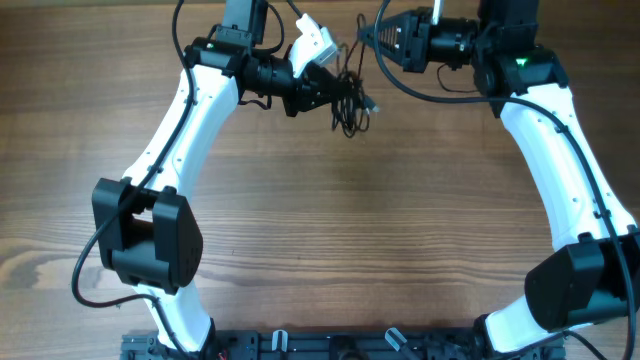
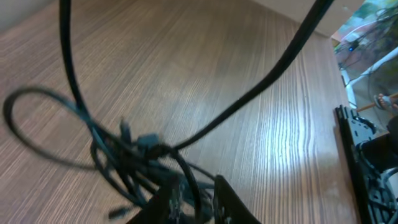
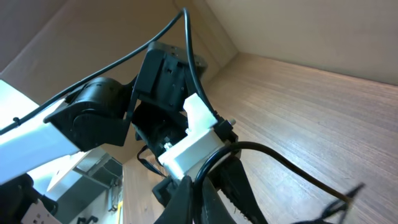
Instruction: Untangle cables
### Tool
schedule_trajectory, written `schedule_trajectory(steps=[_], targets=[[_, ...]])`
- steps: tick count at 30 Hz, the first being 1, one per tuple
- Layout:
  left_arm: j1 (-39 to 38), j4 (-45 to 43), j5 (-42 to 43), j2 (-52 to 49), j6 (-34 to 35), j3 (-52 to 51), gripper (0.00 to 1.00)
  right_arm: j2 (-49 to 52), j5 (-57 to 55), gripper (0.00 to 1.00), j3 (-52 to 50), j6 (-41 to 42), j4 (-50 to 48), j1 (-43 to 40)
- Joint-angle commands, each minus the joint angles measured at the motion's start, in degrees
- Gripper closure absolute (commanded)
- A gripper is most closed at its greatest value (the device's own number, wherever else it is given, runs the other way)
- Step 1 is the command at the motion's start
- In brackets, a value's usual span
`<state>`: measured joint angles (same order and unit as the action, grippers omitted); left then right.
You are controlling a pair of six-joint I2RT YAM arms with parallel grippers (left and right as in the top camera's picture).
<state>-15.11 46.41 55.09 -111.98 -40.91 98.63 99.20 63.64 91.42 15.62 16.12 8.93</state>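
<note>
Cables (image 1: 350,100) knotted at far centre above table (image 1: 350,230), bunch clamped in left gripper (image 1: 335,92). Right gripper (image 1: 370,38) just right of it, fingers clenched on 1 strand running to the knot.

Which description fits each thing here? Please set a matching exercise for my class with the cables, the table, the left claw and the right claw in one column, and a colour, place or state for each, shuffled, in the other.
Things
1. cables
2. table
3. left claw
4. right claw

Descriptions
A. brown wood grain
B. closed, up and to the right of the knot in the overhead view
C. thin, black, bunched in a knot
D. clamped on the knot, at its left in the overhead view

Pairs: 1-C, 2-A, 3-D, 4-B
</note>
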Motion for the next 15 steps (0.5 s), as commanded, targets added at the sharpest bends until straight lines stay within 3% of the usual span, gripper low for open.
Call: schedule_trajectory(steps=[1,5,10,11,12,15], targets=[[-0.22,-0.11,-0.98,-0.44,-0.66,0.59,0.80,-1.60,1.38,0.95,1.64,2.16,-1.73,0.02],[-0.22,0.74,-0.98,-0.44,-0.68,0.59,0.80,-1.60,1.40,0.96,1.64,2.60,-2.49,0.02],[-0.22,0.96,-0.96,-0.44,-0.66,0.59,0.64,-1.60,1.42,0.95,1.64,3.02,-2.58,0.02],[-0.28,0.96,-0.98,-0.44,-0.68,0.59,0.69,-1.60,1.42,0.96,1.64,3.04,-2.56,0.02],[-0.37,0.94,-0.98,-0.48,-0.68,0.59,0.83,-1.60,1.42,0.95,1.64,3.04,-2.58,0.02],[-0.57,0.94,-2.45,-0.52,-0.68,0.59,0.96,-1.60,1.42,0.96,1.64,2.99,-2.56,0.02]])
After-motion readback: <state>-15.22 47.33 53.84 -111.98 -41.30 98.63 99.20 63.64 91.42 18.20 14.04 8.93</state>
